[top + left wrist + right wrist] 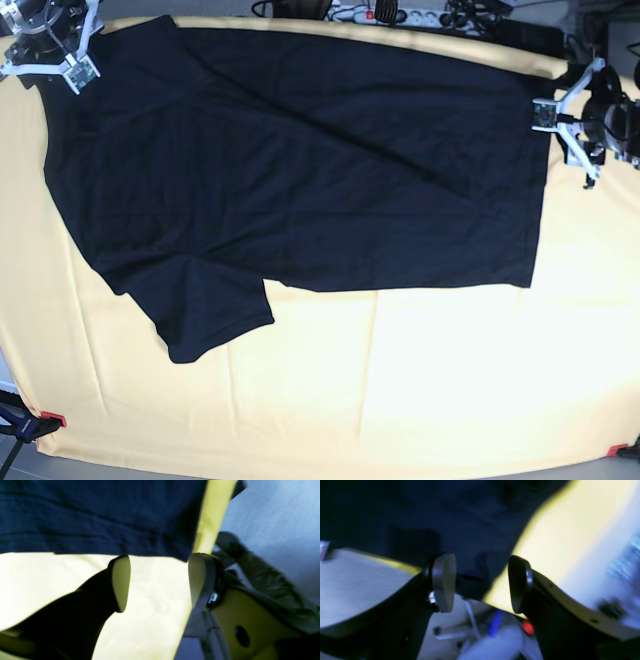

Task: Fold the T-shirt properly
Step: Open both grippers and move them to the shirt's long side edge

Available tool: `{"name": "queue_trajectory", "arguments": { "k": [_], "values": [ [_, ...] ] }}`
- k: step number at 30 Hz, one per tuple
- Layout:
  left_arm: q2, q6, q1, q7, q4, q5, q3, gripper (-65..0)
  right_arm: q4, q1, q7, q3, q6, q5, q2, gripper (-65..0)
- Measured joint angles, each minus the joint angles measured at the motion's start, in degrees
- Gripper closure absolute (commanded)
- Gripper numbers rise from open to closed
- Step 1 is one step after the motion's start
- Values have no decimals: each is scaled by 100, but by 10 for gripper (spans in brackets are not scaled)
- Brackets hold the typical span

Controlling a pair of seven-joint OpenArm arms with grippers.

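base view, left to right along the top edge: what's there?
right claw → T-shirt → left claw, all over the yellow cloth.

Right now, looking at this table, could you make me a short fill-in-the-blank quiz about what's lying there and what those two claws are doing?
1. The T-shirt lies spread on a pale ____ cloth.
2. The jaws of the left gripper stand ____, with nothing between them.
3. In the base view, one short ____ of the shirt points toward the table's near edge.
4. The right gripper holds ____.

Missing words: yellow; open; sleeve; nothing
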Motion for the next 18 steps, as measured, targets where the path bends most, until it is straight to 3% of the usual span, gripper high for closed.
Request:
{"name": "queue_trajectory", "arguments": {
  "k": [3,5,11,16,18],
  "values": [
    [2,7,-129,-26,160,153,0,-382,-11,-2,315,2,-544,-643,0,-355],
    [2,413,-249,-48,234,271,0,-382,-11,2,654,2,-752,-870,2,-355],
    [173,1878,-839,9,286,798,-4,-381,-11,494,809,2,-758,-887,-13,-355],
    [901,3287,-1384,-44,-173,1488,-2,-382,-11,1080,946,2,-597,-380,-17,-355],
    [1285,3650,-1637,-52,-625,1687,-4,-382,-11,1305,994,2,-435,-146,-20,-355]
  ]
}}
